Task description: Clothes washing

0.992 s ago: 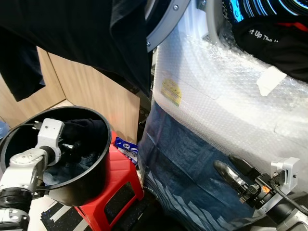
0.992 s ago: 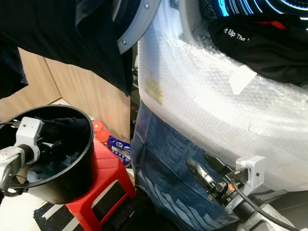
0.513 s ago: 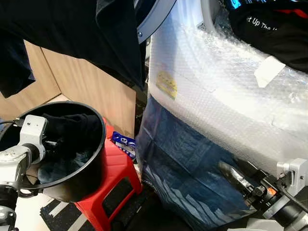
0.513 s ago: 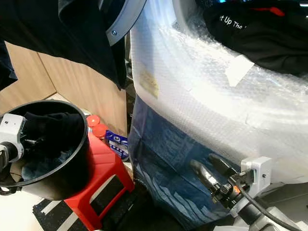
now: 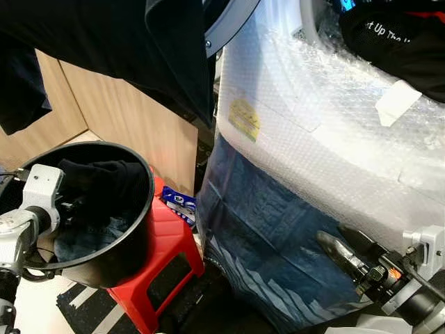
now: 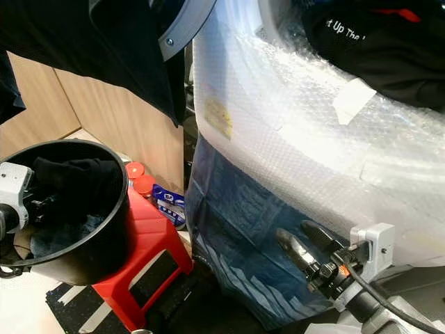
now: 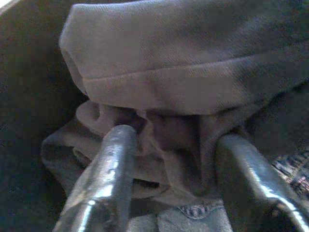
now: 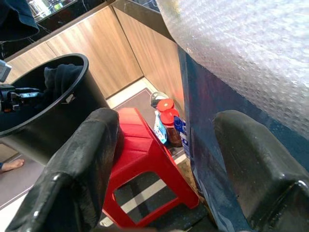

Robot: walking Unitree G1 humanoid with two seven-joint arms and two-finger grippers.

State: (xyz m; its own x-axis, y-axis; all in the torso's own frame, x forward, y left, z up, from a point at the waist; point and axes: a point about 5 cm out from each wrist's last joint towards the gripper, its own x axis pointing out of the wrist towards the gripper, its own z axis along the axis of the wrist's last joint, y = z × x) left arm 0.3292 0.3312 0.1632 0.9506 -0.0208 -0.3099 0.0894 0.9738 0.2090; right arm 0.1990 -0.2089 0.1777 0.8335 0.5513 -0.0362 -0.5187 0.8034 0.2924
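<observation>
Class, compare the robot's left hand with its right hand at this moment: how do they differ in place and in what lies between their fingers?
The left hand reaches into the black bucket; the right hand hangs beside the bubble-wrapped washing machine. The left hand's open fingers straddle a fold of dark clothing; the right hand's have nothing between them. Both have two black fingers, spread open.

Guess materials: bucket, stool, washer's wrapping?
Bucket: likely plastic, black, smooth with a slight sheen. Stool: looks like moulded red plastic, glossy. Washer's wrapping: clear bubble wrap, visible bubble texture, over a white body.
</observation>
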